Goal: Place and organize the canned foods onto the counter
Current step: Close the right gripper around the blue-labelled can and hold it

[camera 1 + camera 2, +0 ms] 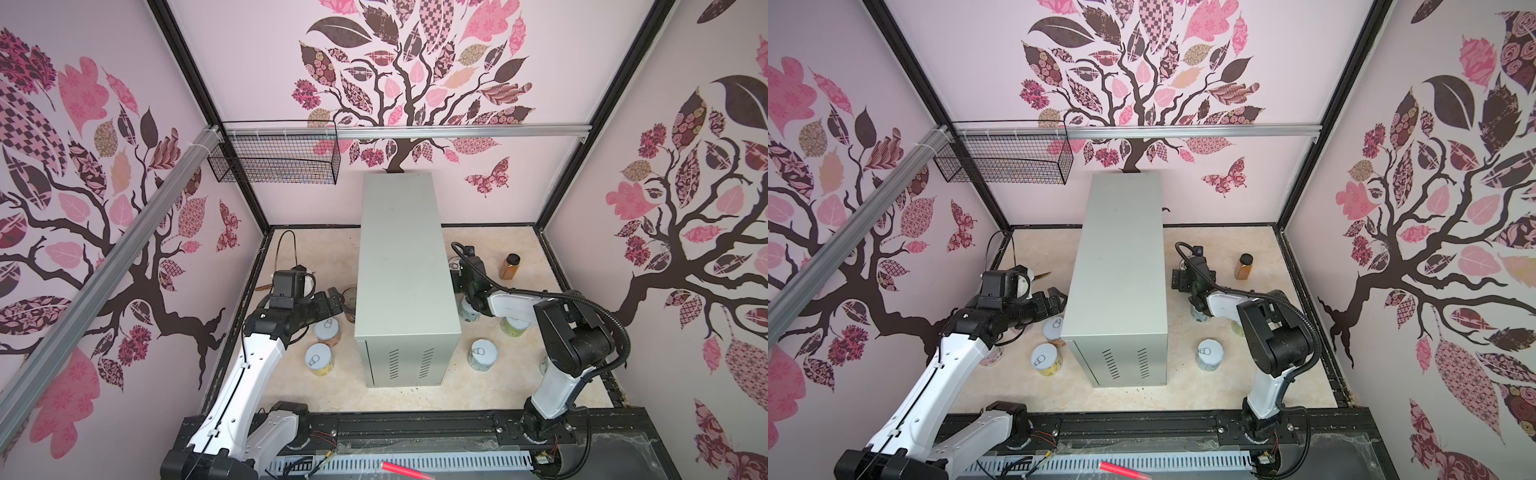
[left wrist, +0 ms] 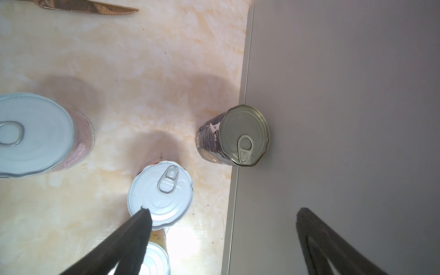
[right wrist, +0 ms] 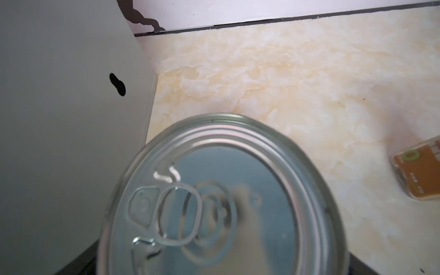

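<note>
Left of the grey metal cabinet (image 1: 405,266), the left end effector (image 1: 337,301) hung with its fingers wide apart, holding nothing. Near it a dark-labelled can (image 2: 234,135) stood just beside the cabinet wall, and a white-lidded can (image 1: 327,330) and a yellow-labelled can (image 1: 319,359) stood on the marble surface (image 1: 415,399). On the other side the right end effector (image 1: 457,272) was wide too, low over a metal-topped can (image 3: 226,202); whether it touched this can I could not tell
</note>
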Robot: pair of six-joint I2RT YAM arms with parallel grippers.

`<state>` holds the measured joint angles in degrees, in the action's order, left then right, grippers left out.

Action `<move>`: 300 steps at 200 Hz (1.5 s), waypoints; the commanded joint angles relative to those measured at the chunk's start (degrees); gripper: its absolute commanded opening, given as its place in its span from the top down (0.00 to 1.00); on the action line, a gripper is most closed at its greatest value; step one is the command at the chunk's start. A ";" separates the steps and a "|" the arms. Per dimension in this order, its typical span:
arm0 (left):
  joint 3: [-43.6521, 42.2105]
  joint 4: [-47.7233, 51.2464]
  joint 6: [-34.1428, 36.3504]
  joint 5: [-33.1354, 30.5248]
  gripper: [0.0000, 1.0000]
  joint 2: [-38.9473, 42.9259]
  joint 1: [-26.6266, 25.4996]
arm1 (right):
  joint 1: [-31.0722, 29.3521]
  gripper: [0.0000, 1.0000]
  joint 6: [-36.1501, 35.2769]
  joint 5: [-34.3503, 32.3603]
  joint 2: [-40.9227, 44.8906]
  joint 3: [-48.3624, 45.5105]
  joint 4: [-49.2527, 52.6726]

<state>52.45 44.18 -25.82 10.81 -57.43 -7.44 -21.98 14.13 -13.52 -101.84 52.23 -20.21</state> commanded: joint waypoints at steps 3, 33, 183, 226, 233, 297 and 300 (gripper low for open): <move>-0.05 -1.03 0.62 0.35 0.02 0.48 -0.08 | -0.07 0.00 0.09 1.90 -2.24 0.67 -4.34; -0.06 -1.04 0.61 0.36 0.02 0.30 -0.03 | -0.08 0.00 -0.38 2.76 -3.77 1.25 -5.45; -0.61 -1.51 0.55 0.18 0.02 1.79 0.78 | -0.08 0.32 -1.74 4.20 -4.58 2.62 -5.69; -1.01 -1.47 0.60 -0.55 0.02 3.00 0.84 | -0.03 0.43 -1.22 3.32 -1.06 3.24 -1.89; -1.10 -1.59 0.60 -0.48 0.02 3.08 0.81 | -0.08 0.43 -1.12 3.00 -0.59 3.92 -0.43; -2.16 -2.18 0.79 -0.93 0.02 5.86 0.85 | 0.44 0.47 0.57 0.82 3.56 10.65 14.33; -2.26 -2.18 0.78 -0.92 0.02 6.07 0.84 | 0.55 0.46 0.53 0.81 3.89 10.92 14.86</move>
<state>52.27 43.03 -25.63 10.55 -53.15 -6.79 -21.71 13.32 -11.92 -104.90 59.27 -11.07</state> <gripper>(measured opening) 0.981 0.885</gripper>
